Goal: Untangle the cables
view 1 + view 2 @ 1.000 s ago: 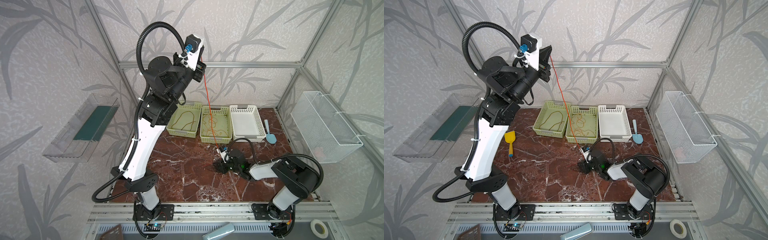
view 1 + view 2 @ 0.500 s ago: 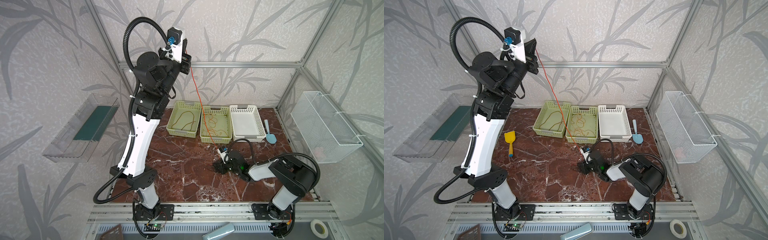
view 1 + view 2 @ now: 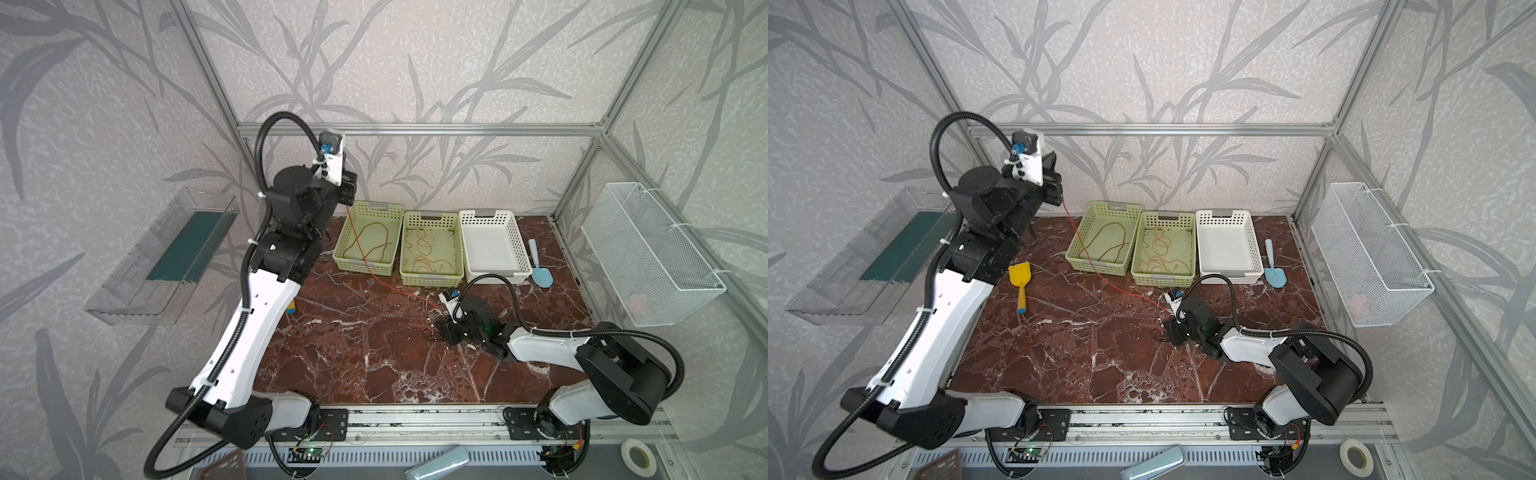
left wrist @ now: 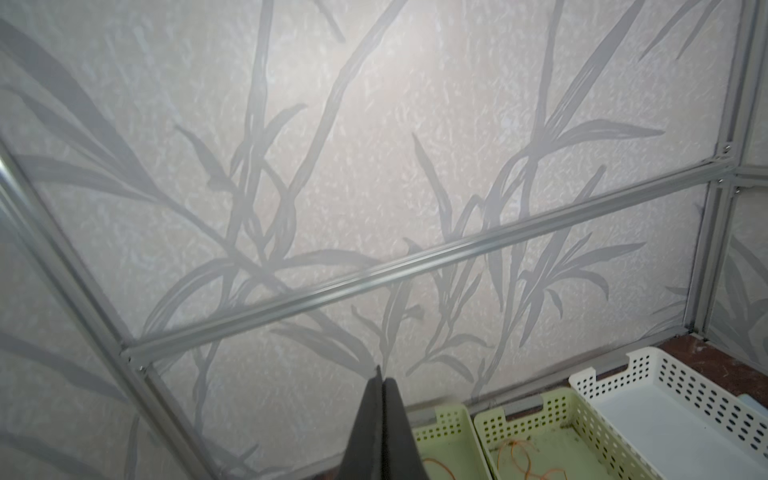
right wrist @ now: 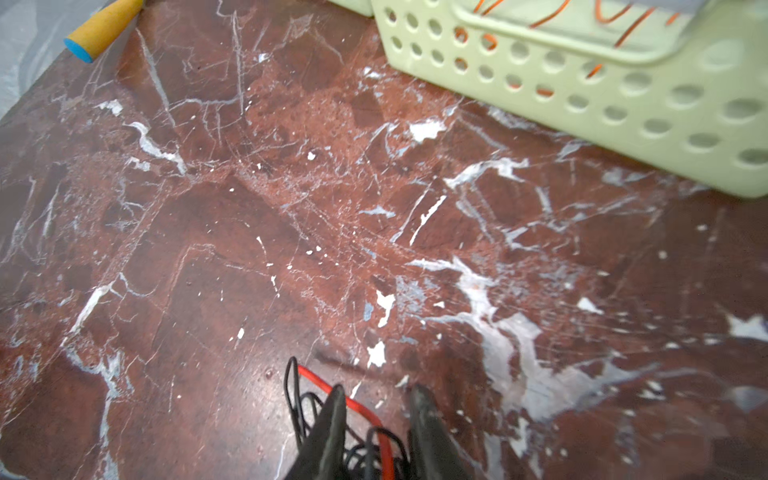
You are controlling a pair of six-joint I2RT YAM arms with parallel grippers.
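the left hand (image 4: 381, 375) is raised near the back wall with its fingers pressed together. in both top views the red cable (image 5: 316, 377) runs up to that hand, so i judge it pinched there, though the left wrist view does not show the wire itself. from the hand the red cable slopes down past the front of the left basket (image 3: 376, 206) and across the bench (image 3: 353, 353) to the right hand (image 5: 378, 390).

the right hand sits low on the bench with its fingers apart, straddling a small knot where the black cable (image 5: 286, 386) curls around the red one. nothing is clamped that i can see. the orange cable (image 3: 422, 245) lies loose in the middle basket (image 3: 430, 216), well apart from the knot, and an orange-brown strand lies in the left basket.

the step in hand looks like pinning the black cable while the red one is drawn out. the risks:

- if the right hand closes on red and black together, any pull from the left hand would cinch the knot rather than free it.
- if it closes on neither, the whole knot would drag across the bench.
- the red cable passes close to the left basket's front wall. it could catch on the rim or a hole and shift the basket.
- the wire is very thin, so it may slip from the left hand under tension.
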